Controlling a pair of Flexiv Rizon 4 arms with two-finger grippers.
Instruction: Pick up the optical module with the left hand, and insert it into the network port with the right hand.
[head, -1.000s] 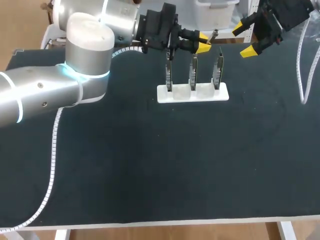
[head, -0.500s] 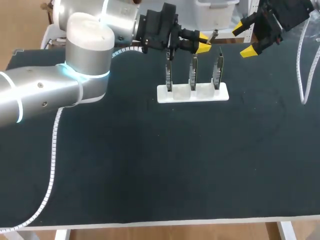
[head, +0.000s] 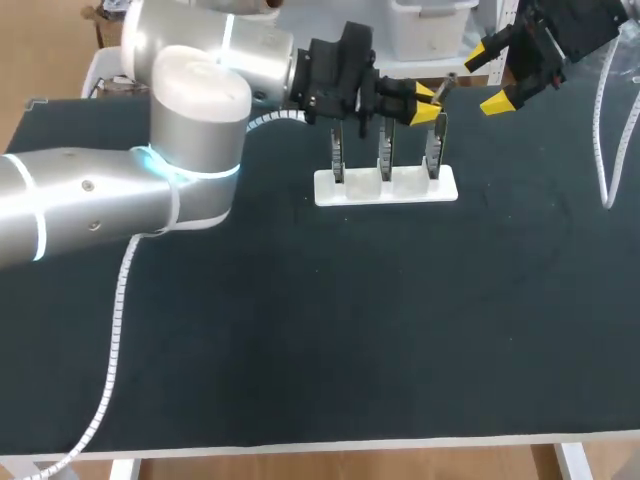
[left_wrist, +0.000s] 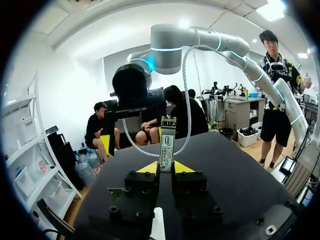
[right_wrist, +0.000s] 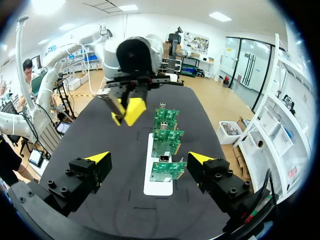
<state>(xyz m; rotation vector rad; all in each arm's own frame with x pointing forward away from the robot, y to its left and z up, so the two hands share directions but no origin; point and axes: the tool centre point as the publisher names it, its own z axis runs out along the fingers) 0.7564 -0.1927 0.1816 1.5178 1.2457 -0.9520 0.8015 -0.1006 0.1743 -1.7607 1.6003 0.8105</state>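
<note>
Presently left jaws clamp the optical module near the three-board rack; right jaws wide, at the bench far edge.

A holder stands on the table near its far edge, right of the middle. Three circuit boards stand upright in it, in a row along that edge. The left claw hangs above the middle and right boards, with the optical module held roughly level between its fingers. The right claw hangs toward the far right corner, apart from the holder.
</note>
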